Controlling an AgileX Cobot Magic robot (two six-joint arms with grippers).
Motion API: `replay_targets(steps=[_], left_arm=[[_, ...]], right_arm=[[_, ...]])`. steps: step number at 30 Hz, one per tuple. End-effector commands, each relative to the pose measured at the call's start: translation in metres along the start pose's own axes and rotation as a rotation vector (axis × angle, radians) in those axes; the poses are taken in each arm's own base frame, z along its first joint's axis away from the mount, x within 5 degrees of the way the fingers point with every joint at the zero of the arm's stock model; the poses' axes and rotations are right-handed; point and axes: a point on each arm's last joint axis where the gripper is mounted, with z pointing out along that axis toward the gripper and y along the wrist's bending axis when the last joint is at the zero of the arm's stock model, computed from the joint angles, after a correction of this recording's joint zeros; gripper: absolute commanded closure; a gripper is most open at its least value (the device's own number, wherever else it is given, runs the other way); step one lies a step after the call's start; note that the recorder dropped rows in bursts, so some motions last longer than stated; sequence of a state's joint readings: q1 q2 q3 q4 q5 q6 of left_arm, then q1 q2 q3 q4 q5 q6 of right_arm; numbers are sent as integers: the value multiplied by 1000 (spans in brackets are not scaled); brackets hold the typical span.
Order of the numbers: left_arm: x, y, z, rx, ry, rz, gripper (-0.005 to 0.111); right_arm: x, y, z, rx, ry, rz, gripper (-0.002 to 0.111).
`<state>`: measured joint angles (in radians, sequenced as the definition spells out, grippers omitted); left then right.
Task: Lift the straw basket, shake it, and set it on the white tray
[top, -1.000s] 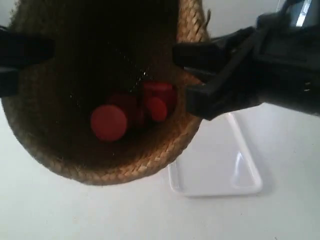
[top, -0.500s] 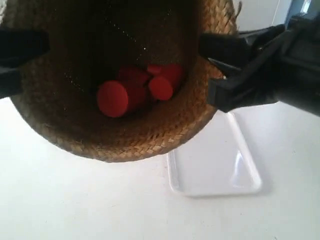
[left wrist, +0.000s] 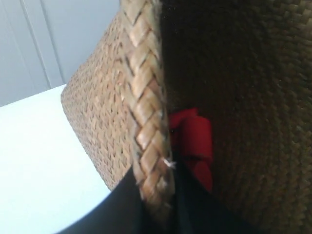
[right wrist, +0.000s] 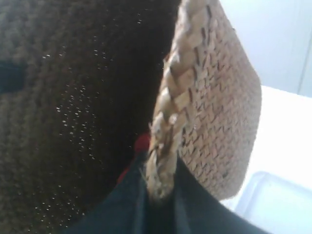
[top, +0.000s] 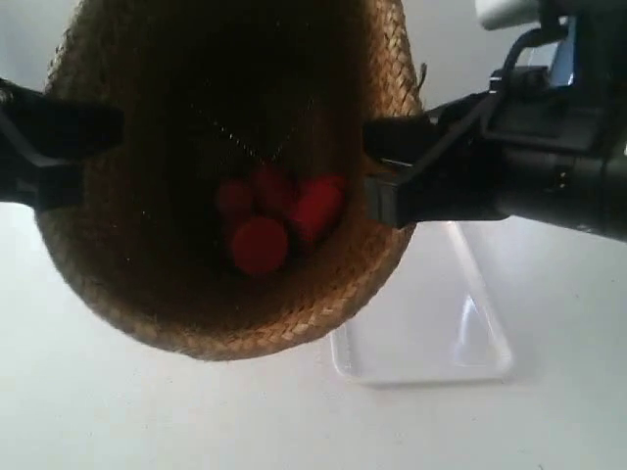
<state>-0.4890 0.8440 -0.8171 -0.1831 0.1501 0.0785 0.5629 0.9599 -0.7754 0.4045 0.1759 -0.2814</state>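
The straw basket (top: 225, 304) hangs in the air close to the exterior camera, its dark mouth turned toward it, with several red cylinders (top: 269, 215) loose inside. My left gripper (left wrist: 155, 195) is shut on the braided rim of the straw basket (left wrist: 146, 112); in the exterior view it is the arm at the left (top: 49, 147). My right gripper (right wrist: 161, 190) pinches the opposite rim of the straw basket (right wrist: 175, 102); it is the arm at the exterior view's right (top: 392, 176). The white tray (top: 431, 333) lies on the table below, partly hidden by the basket, and shows again as the white tray (right wrist: 273, 200).
A white table (top: 98, 411) spreads under everything. A pale panelled wall (left wrist: 44, 44) stands behind the basket in the left wrist view. The bulky black body of the arm at the exterior view's right (top: 558, 166) hovers above the tray's far end.
The basket dropped and swung back to the left after rising half a second ago. The red cylinders tumbled together toward the basket's lower middle. Both grippers kept their hold on the rim.
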Motion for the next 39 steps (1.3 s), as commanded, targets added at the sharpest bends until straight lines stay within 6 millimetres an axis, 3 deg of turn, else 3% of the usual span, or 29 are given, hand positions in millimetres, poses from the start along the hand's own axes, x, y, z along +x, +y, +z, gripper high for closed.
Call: replay_targets(steps=[1, 4, 7, 10, 12, 14, 15, 17, 19, 21, 24, 26, 27, 29, 30, 31, 32, 34, 35, 36, 38, 39], left_arm=[[-17, 0, -17, -31, -135, 142, 107], [9, 11, 20, -67, -4, 95, 107], [-15, 0, 0, -4, -34, 39, 107], [-36, -5, -27, -5, -182, 115, 107], [-23, 2, -9, -43, -151, 135, 107], [-3, 9, 19, -56, -53, 48, 107], [-2, 9, 23, -46, -19, -15, 107], [-14, 1, 12, 0, 0, -20, 107], [-29, -4, -7, 23, -46, 32, 107], [-28, -3, -10, 1, -65, 112, 107], [-1, 3, 20, -29, -22, 117, 107], [-7, 0, 19, -13, -35, 45, 107], [-25, -6, -2, 9, -112, 68, 107], [-34, -7, -21, -1, -174, 148, 107], [-26, -4, -14, -11, -143, 148, 107], [-7, 2, 11, -33, -47, 136, 107], [-1, 4, 19, -33, 5, 131, 107], [-16, -2, 3, 7, 14, 60, 107], [-29, -6, -18, 24, -56, 71, 107], [-27, -5, -21, -2, -99, 113, 107], [-4, 3, 11, -38, -28, 107, 107], [-4, 3, 13, -32, -8, 76, 107]], right_arm=[[-18, 4, -18, 8, -146, -112, 108], [8, -12, 13, 84, -81, -110, 108], [-13, 1, -4, 6, -57, -6, 108], [-36, 11, -35, -31, -195, -54, 108], [-23, 4, -20, 14, -203, -88, 108], [1, -7, 9, 63, -120, -95, 108], [3, -7, 15, 58, -82, -74, 108], [-8, 1, 8, 11, -53, -16, 108], [-25, 10, -11, -31, -99, -48, 108], [-29, 11, -17, -20, -152, -152, 108], [-1, -5, 14, 55, -99, -168, 108], [2, -5, 21, 45, -37, -126, 108], [-14, 2, 4, 2, -48, -46, 108], [-29, 7, -19, -7, -163, -65, 108], [-22, 4, -13, 10, -162, -91, 108], [-2, -7, 10, 67, -122, -124, 108], [2, -11, 16, 80, -96, -114, 108], [-18, 1, -1, 1, -66, 12, 108], [-36, 12, -26, -50, -133, -15, 108], [-34, 11, -29, -31, -165, -72, 108], [0, -3, 6, 40, -89, -76, 108], [4, -4, 12, 37, -37, -44, 108]])
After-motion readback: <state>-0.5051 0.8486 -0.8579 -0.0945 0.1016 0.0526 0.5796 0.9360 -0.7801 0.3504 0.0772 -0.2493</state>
